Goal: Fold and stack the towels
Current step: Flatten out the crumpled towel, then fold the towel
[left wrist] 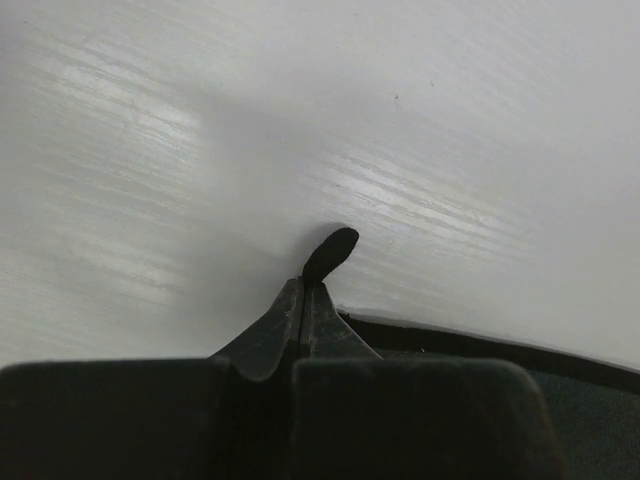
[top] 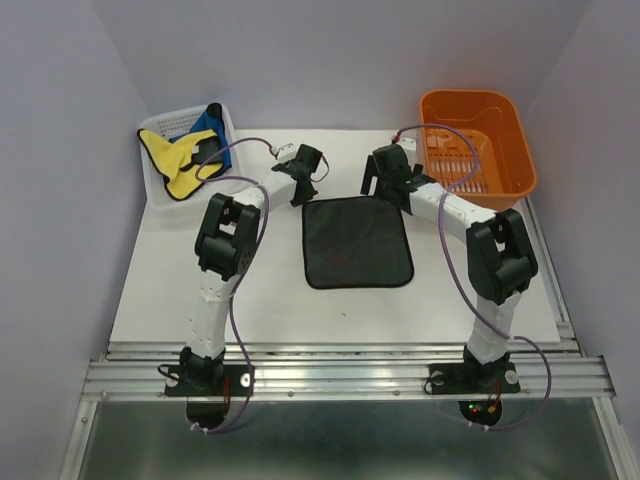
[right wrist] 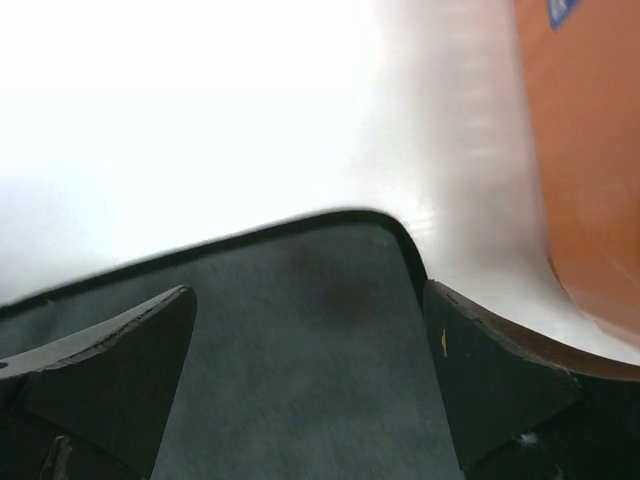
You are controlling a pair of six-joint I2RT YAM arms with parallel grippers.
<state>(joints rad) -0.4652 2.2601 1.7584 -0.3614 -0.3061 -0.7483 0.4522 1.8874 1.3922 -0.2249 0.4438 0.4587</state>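
The yellow towel (top: 175, 165) hides most of the blue towel (top: 213, 125).

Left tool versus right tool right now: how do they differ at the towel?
The left tool is shut, pinching the far left corner of the dark grey towel; the right tool is wide open, holding nothing. The left tool's corner pokes up out of its grip; the right tool's corner lies flat between its jaws. Shared: both sit at far corners of the same towel.
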